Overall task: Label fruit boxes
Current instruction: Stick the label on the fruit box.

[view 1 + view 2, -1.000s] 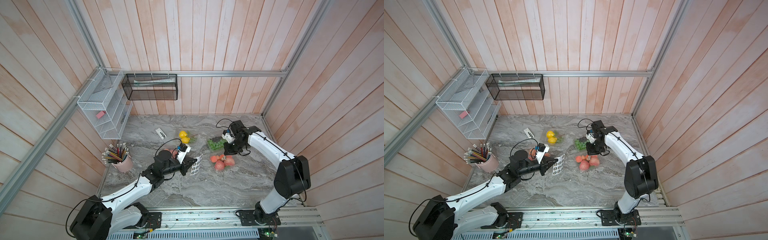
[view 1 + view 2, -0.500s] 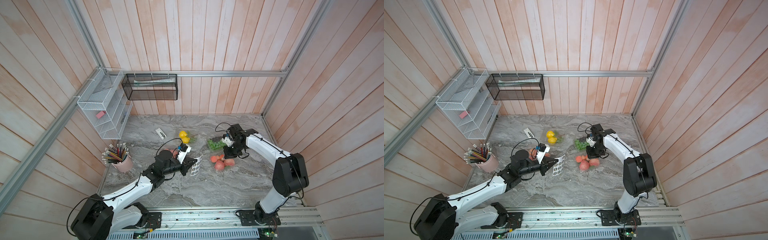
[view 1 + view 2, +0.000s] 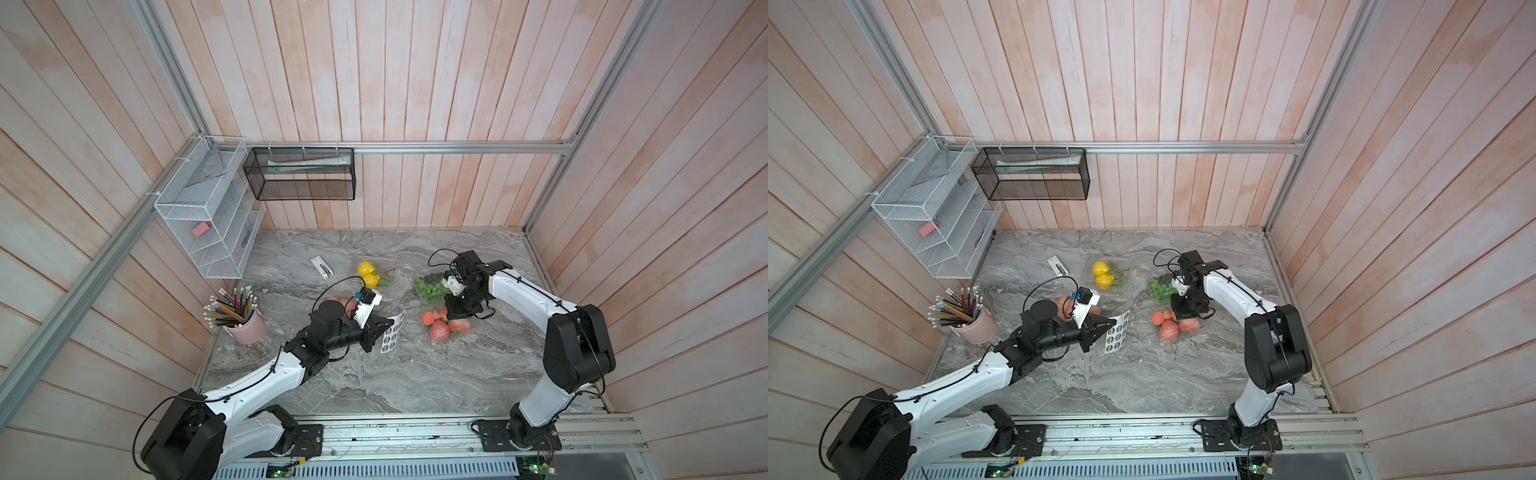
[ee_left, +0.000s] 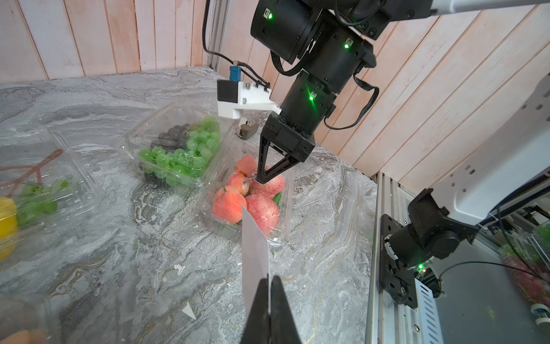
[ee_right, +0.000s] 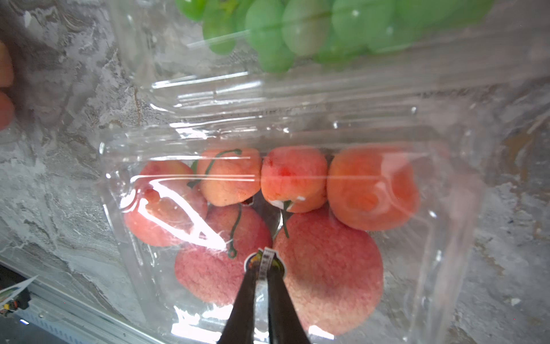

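So far the labelling looks barely begun. The right gripper is pinched on a small sticker and presses it onto the lid of the apple box directly under its fingertips; whether it has stuck cannot be told. No label shows on the grape box just beyond those fingers, on the yellow-fruit box farther off, or on the blurred corner of the fourth box beside the left gripper, so three seem left. The left gripper is clamped on the edge of the sticker sheet, holding it upright, near the apple box but apart from it. A pencil cup stands well back from the left fingers. Nothing blocks the lids, though the raised sheet stands between the two grippers.
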